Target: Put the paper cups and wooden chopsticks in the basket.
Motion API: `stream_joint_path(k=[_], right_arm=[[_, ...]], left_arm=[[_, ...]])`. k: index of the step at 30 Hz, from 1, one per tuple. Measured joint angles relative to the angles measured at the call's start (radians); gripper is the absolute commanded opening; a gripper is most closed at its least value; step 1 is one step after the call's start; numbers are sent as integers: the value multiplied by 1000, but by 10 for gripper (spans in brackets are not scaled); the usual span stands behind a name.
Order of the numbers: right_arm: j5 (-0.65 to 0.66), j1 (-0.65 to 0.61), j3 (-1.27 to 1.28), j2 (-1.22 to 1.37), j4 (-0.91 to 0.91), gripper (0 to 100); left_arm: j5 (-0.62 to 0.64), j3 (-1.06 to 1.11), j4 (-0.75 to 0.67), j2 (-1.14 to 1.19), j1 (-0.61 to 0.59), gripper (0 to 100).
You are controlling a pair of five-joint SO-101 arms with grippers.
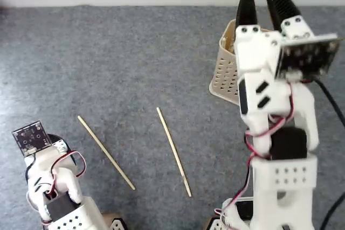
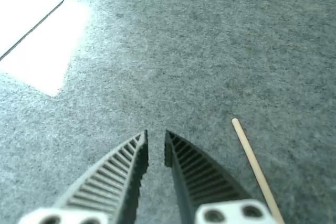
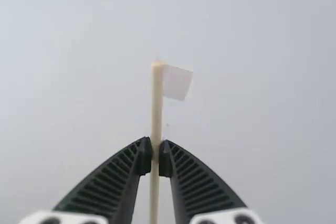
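The left gripper [image 2: 156,140] hangs low over the grey worktop [image 1: 135,52], its fingers slightly parted with nothing between them. A chopstick [image 1: 105,152] lies just beside it. Further right, a second chopstick [image 1: 173,152] lies flat, apart from the first. The basket [image 1: 223,71] stands at the right, partly hidden by the right arm [image 1: 269,79]. Near it, the raised right gripper [image 3: 155,148] has its fingers clamped on a third chopstick [image 3: 156,103]. A pale square [image 3: 177,81] by the tip is perhaps paper.
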Motion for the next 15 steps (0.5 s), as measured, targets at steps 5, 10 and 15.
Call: stream_joint_path(k=[5, 10, 15], right_arm=[[0, 40, 0, 152, -66, 8], [0, 48, 2, 302, -72, 60], [0, 49, 2, 345, 15, 212]], left_arm=[[0, 0, 0, 0, 0, 55], [0, 0, 0, 0, 0, 55], [0, 0, 0, 0, 0, 55]])
